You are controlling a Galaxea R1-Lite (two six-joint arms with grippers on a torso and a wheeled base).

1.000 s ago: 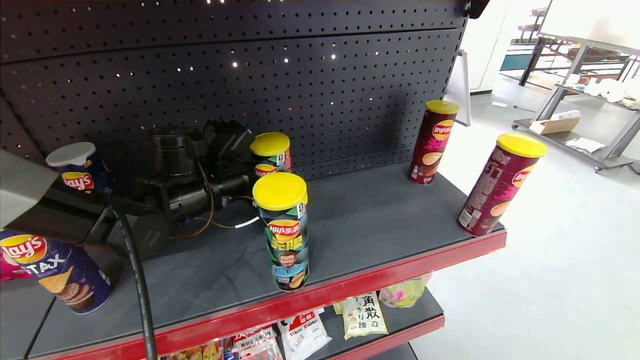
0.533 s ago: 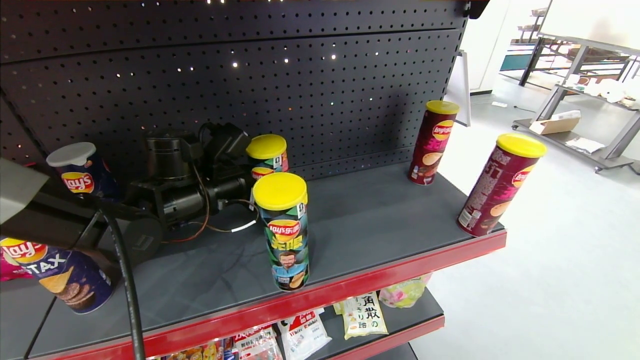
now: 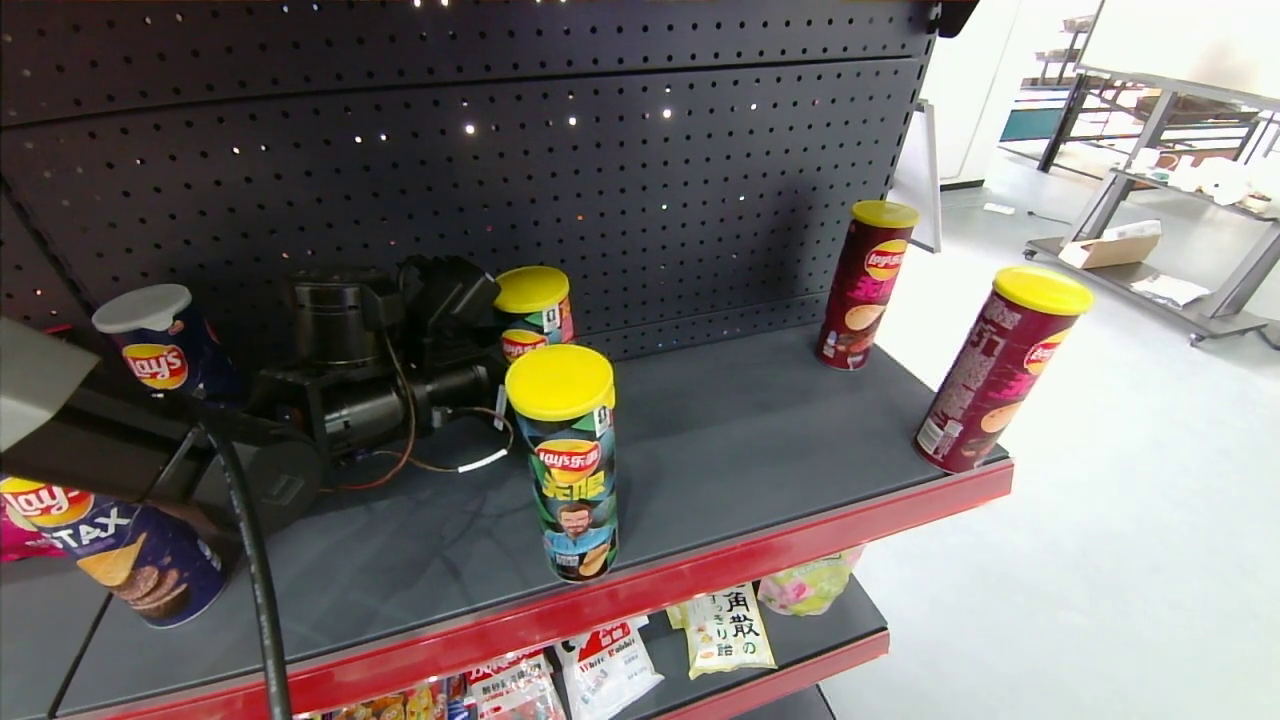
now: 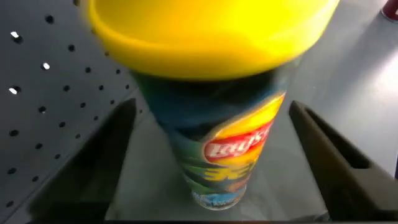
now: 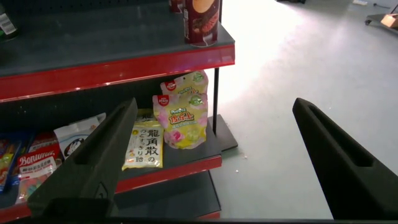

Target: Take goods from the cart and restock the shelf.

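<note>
Left claw (image 4: pixel 211 143) is spread apart, 1 finger on either side of the rear yellow-lidded can (image 3: pixel 535 300), which stands upright on the shelf (image 3: pixel 720 450) just behind the front can (image 3: pixel 565 460). Right claw (image 5: pixel 211 162) is spread apart, gripping nothing.

Rear can (image 3: pixel 535 300) behind front can (image 3: pixel 565 450)

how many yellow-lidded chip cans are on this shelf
4: front green can at the edge, back green can by the pegboard, back maroon can rear right, front maroon can right corner. Near blue can's lid is hidden.
</note>
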